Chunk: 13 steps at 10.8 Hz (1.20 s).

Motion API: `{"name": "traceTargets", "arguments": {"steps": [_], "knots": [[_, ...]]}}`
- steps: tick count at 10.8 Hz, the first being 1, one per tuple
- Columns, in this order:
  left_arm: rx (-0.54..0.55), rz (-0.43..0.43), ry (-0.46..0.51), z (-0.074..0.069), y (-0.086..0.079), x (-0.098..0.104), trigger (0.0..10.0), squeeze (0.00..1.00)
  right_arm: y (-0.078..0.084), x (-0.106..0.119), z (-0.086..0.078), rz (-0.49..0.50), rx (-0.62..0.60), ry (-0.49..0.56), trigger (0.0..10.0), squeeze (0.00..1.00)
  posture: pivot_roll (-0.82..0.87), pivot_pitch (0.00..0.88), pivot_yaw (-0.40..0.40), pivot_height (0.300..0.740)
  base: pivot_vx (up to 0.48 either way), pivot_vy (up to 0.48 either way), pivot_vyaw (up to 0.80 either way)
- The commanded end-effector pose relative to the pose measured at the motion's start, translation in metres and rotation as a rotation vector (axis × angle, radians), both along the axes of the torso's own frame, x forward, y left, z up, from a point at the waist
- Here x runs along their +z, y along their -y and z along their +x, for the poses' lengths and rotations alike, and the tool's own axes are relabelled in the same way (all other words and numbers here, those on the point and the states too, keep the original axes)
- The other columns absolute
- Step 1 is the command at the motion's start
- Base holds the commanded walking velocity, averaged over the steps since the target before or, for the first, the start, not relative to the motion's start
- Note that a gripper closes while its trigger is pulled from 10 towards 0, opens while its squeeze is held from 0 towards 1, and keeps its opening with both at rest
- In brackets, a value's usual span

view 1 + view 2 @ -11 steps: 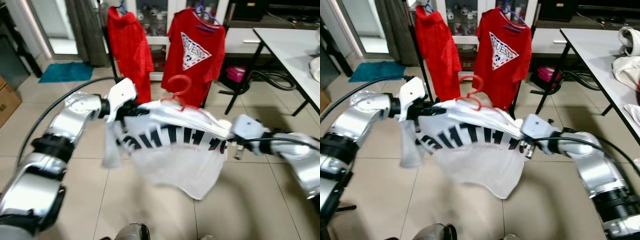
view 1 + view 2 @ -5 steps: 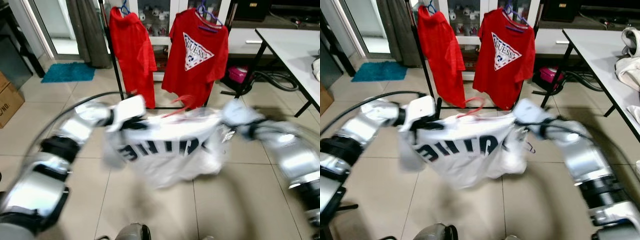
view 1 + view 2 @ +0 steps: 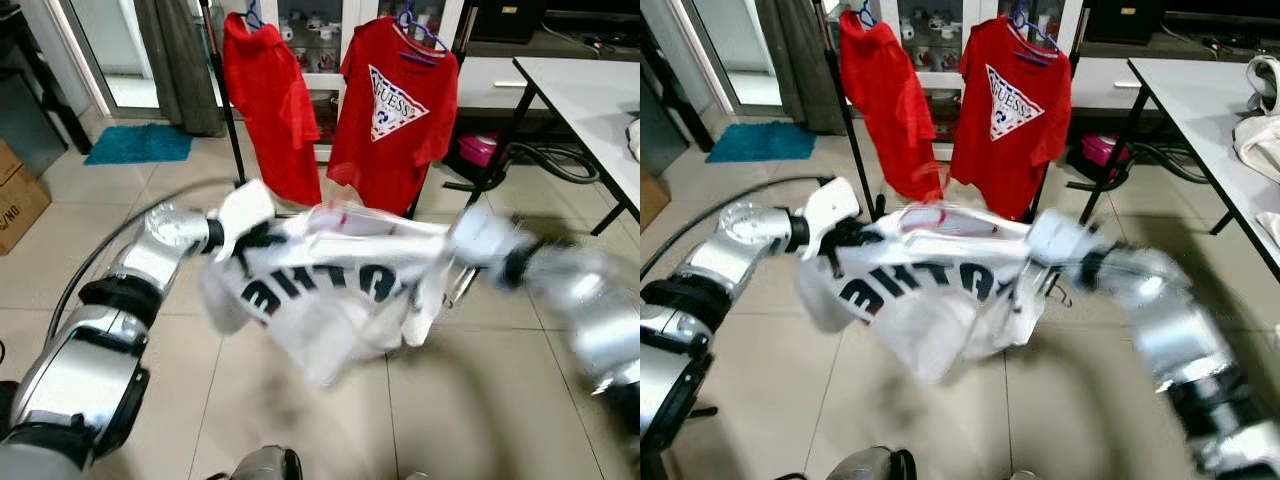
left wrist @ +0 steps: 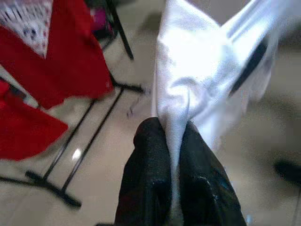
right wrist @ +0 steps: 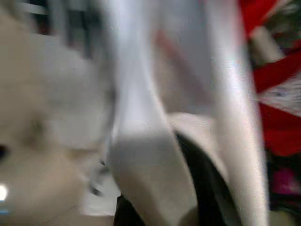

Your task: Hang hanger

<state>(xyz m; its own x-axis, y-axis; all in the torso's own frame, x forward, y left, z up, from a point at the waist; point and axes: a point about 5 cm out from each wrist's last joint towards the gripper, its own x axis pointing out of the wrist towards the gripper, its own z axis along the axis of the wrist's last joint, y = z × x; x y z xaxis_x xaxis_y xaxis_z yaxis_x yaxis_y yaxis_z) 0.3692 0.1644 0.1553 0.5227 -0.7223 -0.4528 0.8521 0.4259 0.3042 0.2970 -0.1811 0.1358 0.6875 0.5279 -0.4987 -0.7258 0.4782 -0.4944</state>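
A white T-shirt (image 3: 330, 285) with black lettering hangs stretched between my two arms, a short way in front of the clothes rack. The red hanger (image 3: 940, 215) inside it shows only faintly at the collar. My left gripper (image 3: 262, 238) holds the shirt's left shoulder; in the left wrist view its black fingers (image 4: 150, 174) are shut on a fold of white cloth (image 4: 188, 70). My right gripper (image 3: 452, 262) is at the shirt's right shoulder, blurred by motion. In the right wrist view the white cloth (image 5: 150, 155) lies across a dark finger (image 5: 197, 188).
A black rack (image 3: 225, 90) straight ahead carries two red shirts (image 3: 265, 100) (image 3: 395, 110) on hangers. A white table (image 3: 590, 90) stands at the right, with a pink object (image 3: 480, 150) and hoses under it. At the left are a cardboard box (image 3: 15, 195) and a teal mat (image 3: 140, 145).
The shirt was spread wide between the arms; now it is bunched and drooping. The right gripper has swung inward and the shirt is still about as far from the rack.
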Motion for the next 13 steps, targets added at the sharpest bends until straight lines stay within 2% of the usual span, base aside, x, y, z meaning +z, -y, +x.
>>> {"name": "traceTargets", "arguments": {"steps": [1,2,3,4,5,6,8,9,10,11,12,13], "knots": [[-0.075,-0.091,0.058,0.003,0.008,0.023,0.0,0.0,-0.019,-0.007,-0.005,0.034,0.033,-0.023,0.0,0.0,-0.11,0.0,0.068,0.74,0.0,0.0,0.0],[-0.13,-0.127,0.062,0.001,0.012,0.03,0.0,0.0,-0.026,-0.014,-0.005,0.039,0.029,-0.031,0.0,0.0,-0.11,0.0,0.07,0.74,0.0,0.0,0.0],[-0.259,-0.156,0.04,-0.006,0.018,0.04,0.0,0.0,-0.036,-0.023,0.002,0.108,-0.036,-0.033,10.0,0.0,-0.11,0.0,0.075,0.74,0.0,0.0,0.0],[-0.291,-0.111,0.035,-0.007,0.015,0.043,0.0,0.0,-0.042,-0.013,0.011,0.179,-0.091,0.057,10.0,1.0,-0.11,0.0,0.077,0.74,0.0,0.0,0.0],[-0.278,-0.095,0.04,-0.005,0.011,0.044,0.0,0.0,-0.044,-0.005,0.012,0.215,-0.089,0.093,10.0,1.0,-0.11,0.0,0.079,0.74,0.0,0.0,0.0],[-0.258,-0.042,0.041,-0.004,0.0,0.045,0.0,0.0,-0.041,0.004,0.007,0.246,-0.067,0.124,10.0,1.0,-0.11,0.0,0.08,0.74,0.0,0.0,0.0],[-0.249,0.021,0.026,-0.005,-0.016,0.048,0.0,0.0,-0.027,-0.002,-0.004,0.131,-0.019,0.093,10.0,1.0,-0.11,0.0,0.086,0.74,0.0,0.0,0.0],[-0.23,0.038,0.032,-0.003,-0.024,0.052,0.0,0.0,-0.024,-0.003,-0.018,0.08,0.089,0.043,10.0,1.0,-0.12,0.0,0.089,0.74,0.0,0.0,0.0],[-0.229,0.036,0.033,-0.002,-0.024,0.053,0.0,0.0,-0.025,-0.003,-0.02,0.102,0.091,0.034,10.0,1.0,-0.12,0.0,0.088,0.74,0.0,0.0,0.0],[-0.249,0.02,0.04,-0.002,-0.023,0.055,0.0,0.0,-0.032,-0.012,-0.024,0.025,0.125,0.024,10.0,1.0,-0.12,0.0,0.089,0.74,0.0,0.0,0.0],[-0.259,0.019,0.045,-0.002,-0.021,0.056,0.0,0.0,-0.038,-0.012,-0.025,0.039,0.151,0.01,10.0,1.0,-0.13,0.0,0.09,0.74,0.0,0.0,0.0],[-0.27,0.034,0.054,-0.002,-0.017,0.054,0.0,0.0,-0.052,-0.001,-0.026,0.115,0.197,0.019,10.0,1.0,-0.13,0.0,0.09,0.74,0.0,0.0,0.0]]}}
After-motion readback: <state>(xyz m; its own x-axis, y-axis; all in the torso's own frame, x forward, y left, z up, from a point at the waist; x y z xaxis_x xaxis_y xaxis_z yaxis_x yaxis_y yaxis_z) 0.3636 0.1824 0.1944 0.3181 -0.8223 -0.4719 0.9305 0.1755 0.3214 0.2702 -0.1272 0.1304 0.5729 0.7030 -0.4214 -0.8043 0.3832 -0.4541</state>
